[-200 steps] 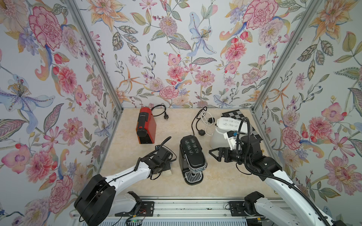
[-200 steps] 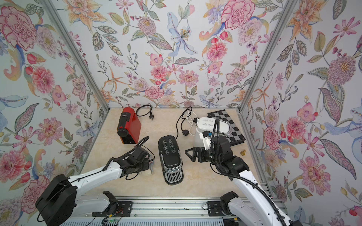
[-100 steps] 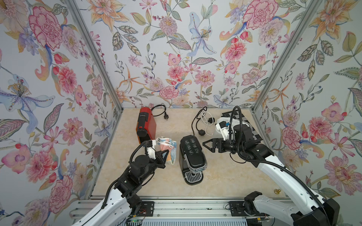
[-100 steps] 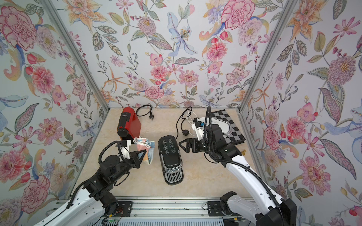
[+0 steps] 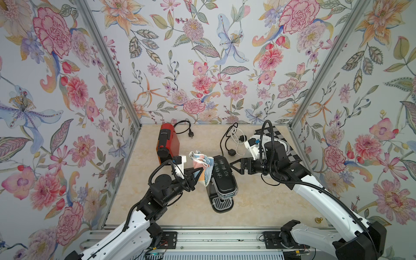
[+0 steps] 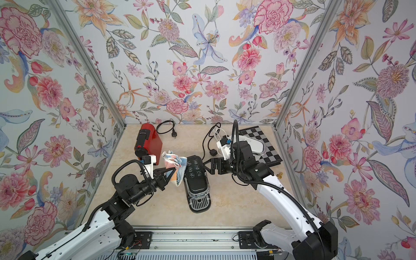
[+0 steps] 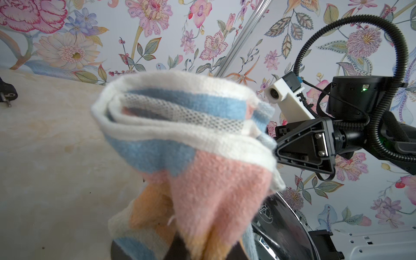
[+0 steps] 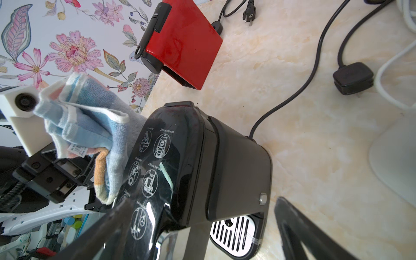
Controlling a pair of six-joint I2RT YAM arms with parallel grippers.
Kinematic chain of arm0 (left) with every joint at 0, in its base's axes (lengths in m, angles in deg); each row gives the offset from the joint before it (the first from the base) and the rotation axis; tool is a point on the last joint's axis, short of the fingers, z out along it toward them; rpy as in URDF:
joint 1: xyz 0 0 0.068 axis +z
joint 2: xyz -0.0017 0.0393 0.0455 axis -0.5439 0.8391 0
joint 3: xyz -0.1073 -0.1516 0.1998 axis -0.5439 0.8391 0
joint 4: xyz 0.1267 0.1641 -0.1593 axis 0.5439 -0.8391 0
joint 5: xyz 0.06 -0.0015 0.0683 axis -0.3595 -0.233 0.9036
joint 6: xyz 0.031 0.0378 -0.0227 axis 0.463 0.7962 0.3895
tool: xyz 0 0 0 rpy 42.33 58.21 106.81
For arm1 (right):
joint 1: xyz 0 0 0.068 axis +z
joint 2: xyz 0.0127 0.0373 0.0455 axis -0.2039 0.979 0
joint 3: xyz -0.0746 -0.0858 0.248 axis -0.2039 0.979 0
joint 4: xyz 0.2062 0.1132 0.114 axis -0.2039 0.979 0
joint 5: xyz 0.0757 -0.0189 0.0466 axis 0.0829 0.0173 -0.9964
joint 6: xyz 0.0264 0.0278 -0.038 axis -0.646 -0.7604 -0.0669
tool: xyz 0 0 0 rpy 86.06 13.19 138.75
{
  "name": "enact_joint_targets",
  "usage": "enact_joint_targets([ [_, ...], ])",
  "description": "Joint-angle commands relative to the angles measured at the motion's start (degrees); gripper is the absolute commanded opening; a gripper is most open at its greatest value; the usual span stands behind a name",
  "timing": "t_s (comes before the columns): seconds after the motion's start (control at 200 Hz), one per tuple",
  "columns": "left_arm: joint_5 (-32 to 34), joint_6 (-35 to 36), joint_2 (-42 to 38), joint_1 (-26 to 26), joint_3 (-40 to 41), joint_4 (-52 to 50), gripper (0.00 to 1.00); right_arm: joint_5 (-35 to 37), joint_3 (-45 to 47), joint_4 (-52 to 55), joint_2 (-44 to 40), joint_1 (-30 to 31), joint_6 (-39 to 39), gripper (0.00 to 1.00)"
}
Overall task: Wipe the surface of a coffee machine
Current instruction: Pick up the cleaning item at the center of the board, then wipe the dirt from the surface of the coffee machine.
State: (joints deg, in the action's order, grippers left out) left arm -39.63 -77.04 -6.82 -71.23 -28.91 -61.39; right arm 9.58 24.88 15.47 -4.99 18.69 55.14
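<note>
Raised since a second ago: the left gripper [image 5: 195,175] and its cloth [image 5: 202,165], then low on the table [image 5: 258,202] beside the black coffee machine [image 5: 224,182], now stand level with the machine's lid. The right gripper [image 5: 232,165] has drawn in toward the lid's rear corner.

- Table: cream marble pattern; bears all items below.
- Black coffee machine: upright at mid-table, drip grille facing the robot, glossy lid printed with white pictograms.
- Left gripper: on the machine's left, jaws clamped on the bunched end of the cloth.
- Cloth: striped blue, pink, orange and white; a blue fold lies against the left edge of the lid, plain in the right wrist view [image 8: 90,117].
- Right gripper: at the machine's right rear, fingers [image 8: 304,229] spread wide; whether a tip touches the lid cannot be told.
- Red coffee machine [image 5: 167,141]: behind the black one, to its left, upright.
- Black plug [image 5: 231,153]: lying just behind the black machine, to its right.
- White appliance [image 6: 254,144]: farther behind and right, resting beside a checkered board [image 6: 270,146] — partly hidden by the right arm.
</note>
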Motion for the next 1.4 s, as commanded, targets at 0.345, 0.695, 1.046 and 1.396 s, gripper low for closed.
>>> enact_joint_targets([
  [0.345,-4.17,-4.95,10.78,-0.01,6.31,22.67,0.0,4.94,0.31,-1.91,2.9,6.37,-0.07,1.0],
  [0.695,8.06,-7.99,4.69,-14.79,10.13,16.7,0.0,5.53,1.85,-3.85,3.92,8.02,-0.7,1.0],
  [1.046,18.15,-9.71,-3.44,-21.81,12.58,10.73,0.0,4.87,2.78,-4.75,4.49,8.04,-0.85,1.0],
  [1.396,20.64,-8.99,3.4,-16.18,10.78,16.1,0.0,3.6,3.92,-5.23,4.01,8.3,-1.12,1.0],
])
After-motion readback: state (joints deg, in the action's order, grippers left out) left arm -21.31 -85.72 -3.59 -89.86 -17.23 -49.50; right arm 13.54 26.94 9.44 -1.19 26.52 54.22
